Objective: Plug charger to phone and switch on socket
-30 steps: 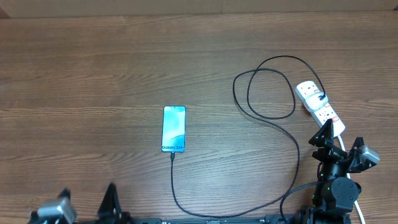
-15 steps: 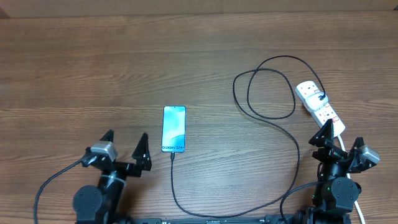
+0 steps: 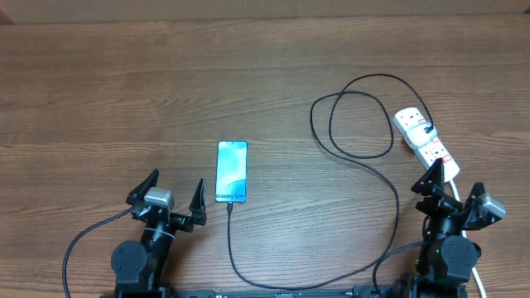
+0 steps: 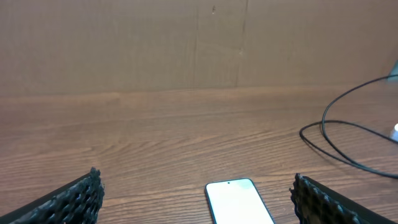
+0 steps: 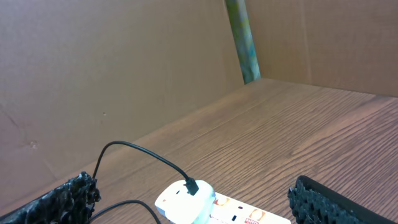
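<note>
Black charger [image 3: 229,223] ends at the bottom edge of the phone [image 3: 232,170], seated or not I cannot tell; left gripper [image 3: 172,192] and right gripper [image 3: 454,187] both stand spread, empty; check that plug first, then press the switch on the socket [image 3: 425,138], well right of the phone, with one right fingertip.

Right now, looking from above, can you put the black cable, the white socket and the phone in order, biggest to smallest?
1. The charger cable, sprawling widest by far.
2. The socket, a bit longer than the phone but thinner; its near end is partly behind the right gripper.
3. The phone.
</note>
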